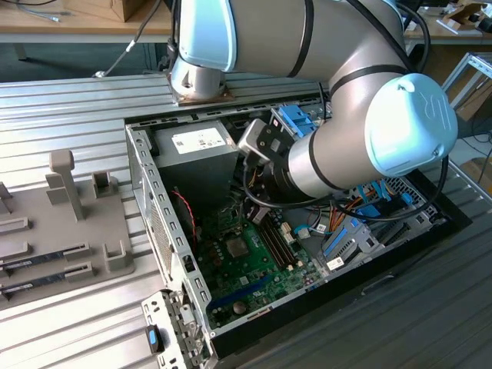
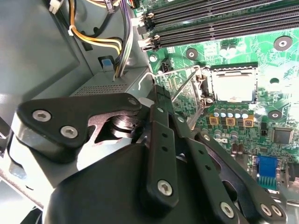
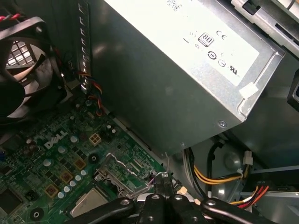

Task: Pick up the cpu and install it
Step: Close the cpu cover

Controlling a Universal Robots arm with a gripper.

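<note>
The cpu [image 2: 232, 87] lies flat in its socket on the green motherboard [image 2: 280, 65], silvery top up. Just beside the socket, the gripper [image 2: 155, 91] has its jaws drawn narrow, with the tips at the socket's thin wire lever [image 2: 184, 85]. Whether they actually pinch it is unclear. The grey power supply [image 3: 177, 70] stands near, at the far end of the open computer case [image 1: 150, 192].

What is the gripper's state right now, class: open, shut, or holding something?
Gripper: fingers shut, tips at the socket lever; whether they pinch it cannot be told. The cpu lies in its socket, not held.
</note>
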